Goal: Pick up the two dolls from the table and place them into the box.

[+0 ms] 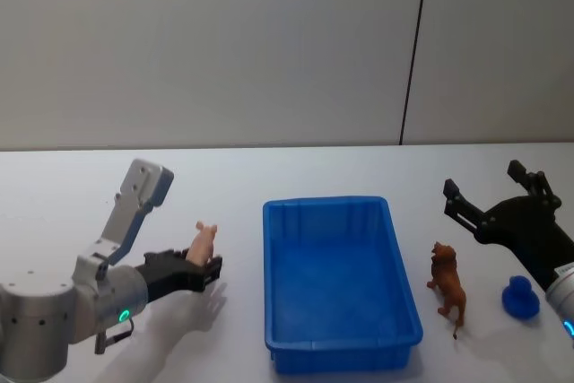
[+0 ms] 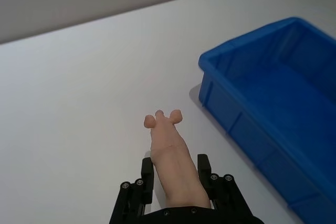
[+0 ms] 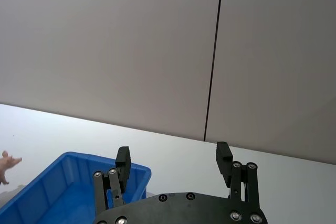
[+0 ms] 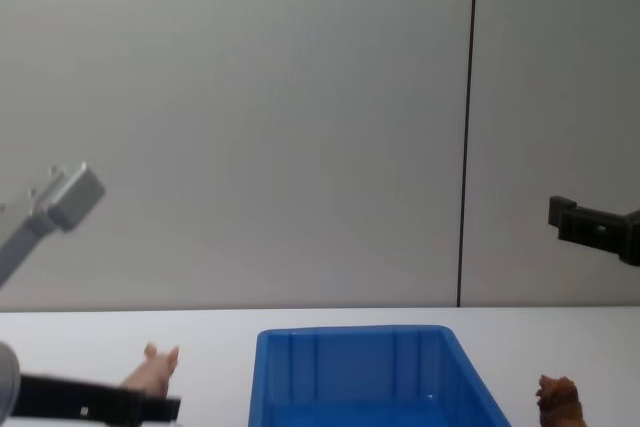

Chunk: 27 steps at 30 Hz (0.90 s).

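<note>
Here, lower left, our left gripper pinches the pink pig by its flanks, probably light and rigid; our right gripper, spread apart, should take the brown lion by its torso.

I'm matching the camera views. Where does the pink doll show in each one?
Head: pink doll lower left, held in the left hand, left of the box.
Left wrist: doll bottom centre, in that hand.
Right wrist: doll at the left edge.
Chest: doll bottom left.
Shared landmark: the blue box.
Right hand hovers open at right.
</note>
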### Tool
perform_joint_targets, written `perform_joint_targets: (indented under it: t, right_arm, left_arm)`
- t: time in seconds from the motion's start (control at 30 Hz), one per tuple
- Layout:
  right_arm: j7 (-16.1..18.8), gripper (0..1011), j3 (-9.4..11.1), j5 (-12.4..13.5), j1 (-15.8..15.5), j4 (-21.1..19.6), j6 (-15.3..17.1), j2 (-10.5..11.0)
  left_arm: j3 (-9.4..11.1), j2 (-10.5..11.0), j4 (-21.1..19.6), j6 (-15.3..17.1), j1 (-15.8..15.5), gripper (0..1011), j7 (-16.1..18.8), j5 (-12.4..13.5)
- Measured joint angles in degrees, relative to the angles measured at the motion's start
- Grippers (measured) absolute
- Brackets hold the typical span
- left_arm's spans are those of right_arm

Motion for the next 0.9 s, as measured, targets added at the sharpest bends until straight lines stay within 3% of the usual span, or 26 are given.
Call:
perform_joint_targets:
  t: [0.43, 0.9]
  right_arm:
    - [0.0, 1001, 0.0, 0.0, 0.0, 0.0, 0.0, 0.0]
    - [0.0, 1001, 0.0, 0.0, 0.0, 0.0, 0.0, 0.0]
  left_arm:
    - [-1.03, 0.86, -5.69, -3.24, -1.08, 513, -5.58, -0.99]
    - [-0.01, -0.82, -6.89, -1.95, -4.19, 512, -14.77, -2.01]
